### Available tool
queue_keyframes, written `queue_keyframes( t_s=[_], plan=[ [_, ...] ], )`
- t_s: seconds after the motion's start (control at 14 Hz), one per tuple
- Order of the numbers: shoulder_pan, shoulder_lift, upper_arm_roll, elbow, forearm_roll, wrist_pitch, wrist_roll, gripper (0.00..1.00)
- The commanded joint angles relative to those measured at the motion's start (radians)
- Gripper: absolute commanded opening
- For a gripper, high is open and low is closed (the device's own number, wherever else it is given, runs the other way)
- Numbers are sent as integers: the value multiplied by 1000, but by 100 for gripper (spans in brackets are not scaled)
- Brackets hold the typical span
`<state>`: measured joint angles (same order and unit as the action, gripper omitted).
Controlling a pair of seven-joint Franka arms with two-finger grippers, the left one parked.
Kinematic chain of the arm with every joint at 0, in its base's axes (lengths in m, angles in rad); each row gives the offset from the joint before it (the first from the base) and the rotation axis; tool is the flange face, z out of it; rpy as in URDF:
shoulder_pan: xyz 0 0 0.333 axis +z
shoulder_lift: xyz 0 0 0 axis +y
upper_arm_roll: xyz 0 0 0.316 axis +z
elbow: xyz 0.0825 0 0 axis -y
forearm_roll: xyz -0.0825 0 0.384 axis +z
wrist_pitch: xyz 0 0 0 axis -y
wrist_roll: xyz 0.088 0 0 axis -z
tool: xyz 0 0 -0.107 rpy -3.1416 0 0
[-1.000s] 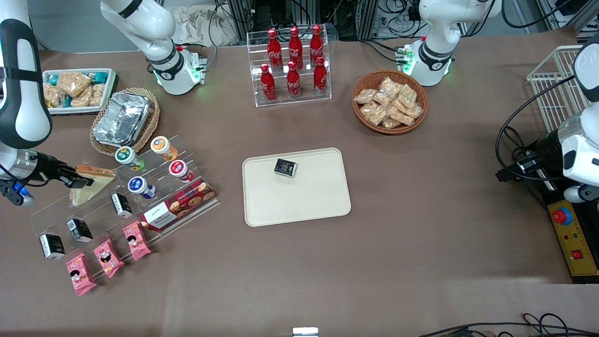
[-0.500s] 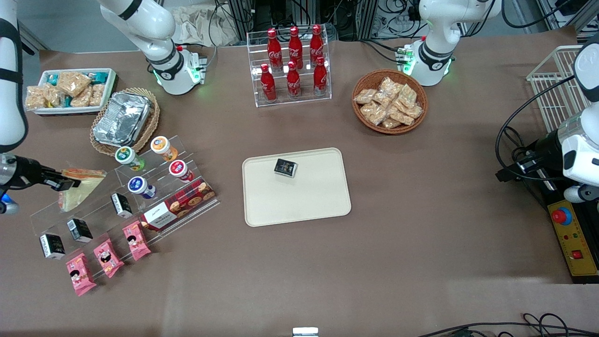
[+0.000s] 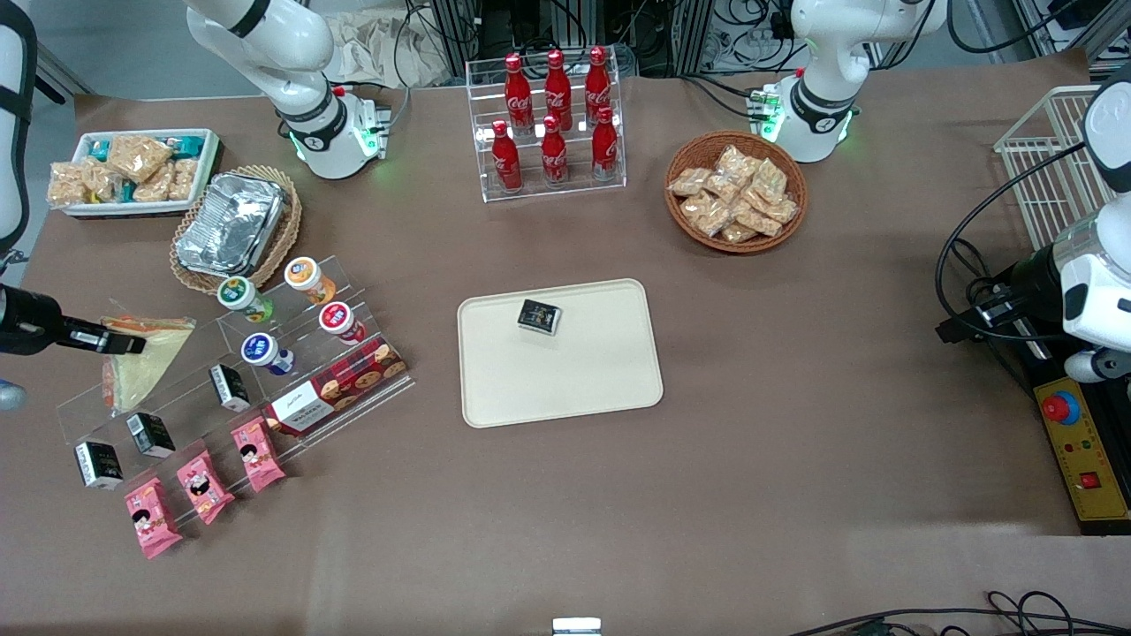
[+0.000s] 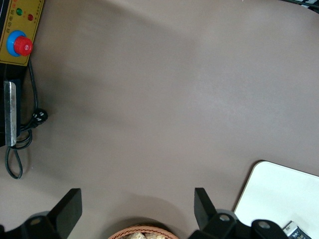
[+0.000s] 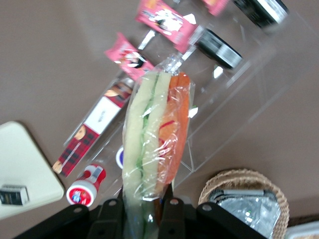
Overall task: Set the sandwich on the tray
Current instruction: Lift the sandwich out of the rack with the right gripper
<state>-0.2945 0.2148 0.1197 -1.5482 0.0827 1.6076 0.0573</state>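
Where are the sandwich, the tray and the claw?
sandwich [image 5: 157, 134]: right wrist view, on the wrapped filling edge.
tray [image 3: 565, 380]: front view, on its bare floor, nearer the camera than the small black packet.
claw [image 3: 124, 344]: front view, between its fingertips, shut on the sandwich above the clear rack.

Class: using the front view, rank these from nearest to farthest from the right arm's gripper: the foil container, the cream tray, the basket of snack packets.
The gripper, shut on the sandwich, is above the acrylic rack.
1. Foil container, at the working arm's end.
2. Cream tray, mid-table.
3. Basket of snack packets, toward the parked arm's end.
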Motion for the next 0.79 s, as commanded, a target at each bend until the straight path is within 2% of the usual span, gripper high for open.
queue_keyframes(
  t_s=[0.0,0.14,0.5,0.57,0.71],
  plan=[
    [66,8,-2,62,11,-41,-181,27],
    [162,0,-3,63,12,-40,-301,27],
    [418,2,-3,65,8,20,-344,27],
    [484,8,-5,65,-6,53,-340,27],
    [596,41,-3,65,-84,118,-344,27]
  ],
)
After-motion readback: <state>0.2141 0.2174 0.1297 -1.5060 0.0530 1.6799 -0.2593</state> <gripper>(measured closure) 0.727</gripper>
